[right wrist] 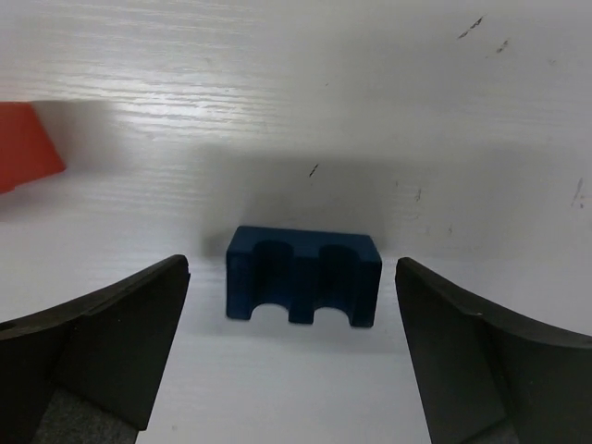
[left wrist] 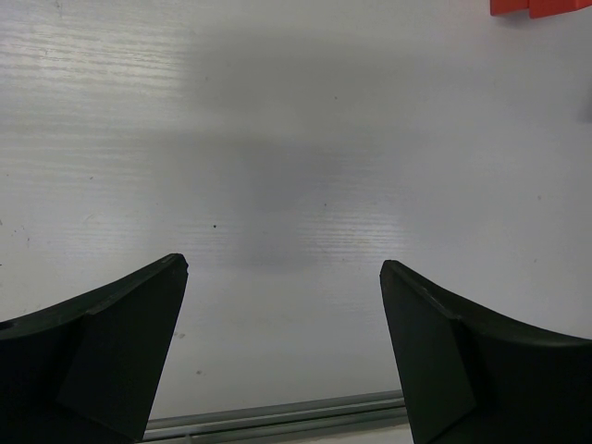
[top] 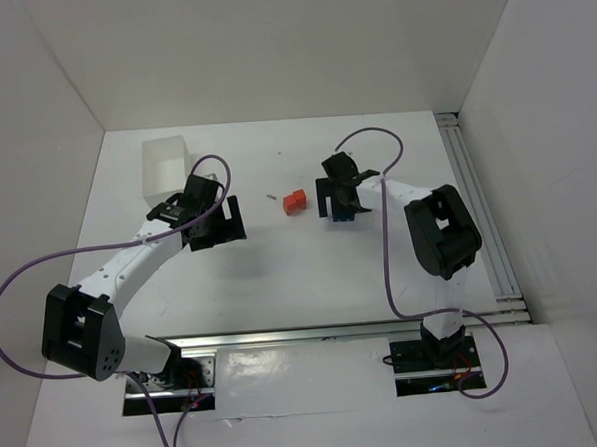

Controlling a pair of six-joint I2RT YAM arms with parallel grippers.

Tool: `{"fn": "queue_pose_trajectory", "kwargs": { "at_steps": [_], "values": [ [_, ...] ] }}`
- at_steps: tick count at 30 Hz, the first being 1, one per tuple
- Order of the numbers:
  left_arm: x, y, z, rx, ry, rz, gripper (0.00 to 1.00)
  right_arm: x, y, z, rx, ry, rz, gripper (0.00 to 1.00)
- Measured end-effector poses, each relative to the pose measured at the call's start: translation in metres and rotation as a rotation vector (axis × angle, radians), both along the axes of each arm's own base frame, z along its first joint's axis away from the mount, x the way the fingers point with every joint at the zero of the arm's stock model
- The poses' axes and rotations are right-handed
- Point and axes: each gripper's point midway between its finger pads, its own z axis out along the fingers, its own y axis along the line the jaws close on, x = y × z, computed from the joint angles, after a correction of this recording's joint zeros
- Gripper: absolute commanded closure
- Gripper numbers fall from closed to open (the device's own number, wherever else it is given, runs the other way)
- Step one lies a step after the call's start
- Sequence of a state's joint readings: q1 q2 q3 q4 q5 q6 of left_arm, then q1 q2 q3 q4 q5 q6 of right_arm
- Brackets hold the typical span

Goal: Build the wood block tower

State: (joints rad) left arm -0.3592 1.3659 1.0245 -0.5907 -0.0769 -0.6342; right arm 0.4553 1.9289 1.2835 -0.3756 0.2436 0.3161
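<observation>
A notched blue block [right wrist: 302, 275] lies on the white table, between and a little ahead of my right gripper's [right wrist: 292, 277] open fingers, untouched. In the top view it is mostly hidden under my right gripper [top: 340, 203], with only a blue bit [top: 344, 217] showing. Red-orange blocks [top: 294, 202] sit just left of that gripper; one edge shows in the right wrist view [right wrist: 26, 148] and in the left wrist view [left wrist: 538, 7]. My left gripper [top: 218, 223] is open and empty over bare table [left wrist: 282, 268], left of the red blocks.
A white rectangular box [top: 165, 168] stands at the back left, right behind the left gripper. A tiny grey piece [top: 270, 197] lies left of the red blocks. An aluminium rail [top: 483, 214] runs along the right edge, another along the near edge [top: 324, 332].
</observation>
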Motion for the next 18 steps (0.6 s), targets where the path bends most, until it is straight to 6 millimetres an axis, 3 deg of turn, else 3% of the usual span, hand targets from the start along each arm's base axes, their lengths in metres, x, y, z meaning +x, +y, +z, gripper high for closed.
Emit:
{"fn": "queue_pose_trajectory", "kwargs": {
  "at_steps": [3,5,6,7,9,10,13,18],
  "values": [
    [0.000,0.000,0.000,0.000,0.000,0.000,0.01,-0.002,0.011,0.026,0.018,-0.049,0.022,0.05],
    [0.000,0.000,0.000,0.001,0.000,0.000,0.01,-0.005,0.024,0.051,0.048,-0.103,0.047,0.15],
    [0.000,0.000,0.000,0.001,0.000,0.000,0.01,-0.007,0.031,0.063,0.065,-0.130,0.062,0.45],
    [0.000,0.000,0.000,0.001,0.000,0.001,0.01,-0.009,0.041,0.075,0.083,-0.158,0.082,0.61],
    [0.000,0.000,0.000,0.001,0.000,0.001,0.01,-0.013,0.057,0.090,0.126,-0.197,0.100,0.80],
    [0.000,0.000,0.000,0.001,0.000,0.001,0.01,-0.015,0.066,0.094,0.145,-0.205,0.109,0.94],
    [0.000,0.000,0.000,0.002,0.000,0.001,0.01,-0.023,0.084,0.089,0.189,-0.186,0.128,0.98],
    [0.000,0.001,0.000,0.004,0.000,0.001,0.01,-0.024,0.096,0.064,0.212,-0.132,0.121,0.98]
  ]
}}
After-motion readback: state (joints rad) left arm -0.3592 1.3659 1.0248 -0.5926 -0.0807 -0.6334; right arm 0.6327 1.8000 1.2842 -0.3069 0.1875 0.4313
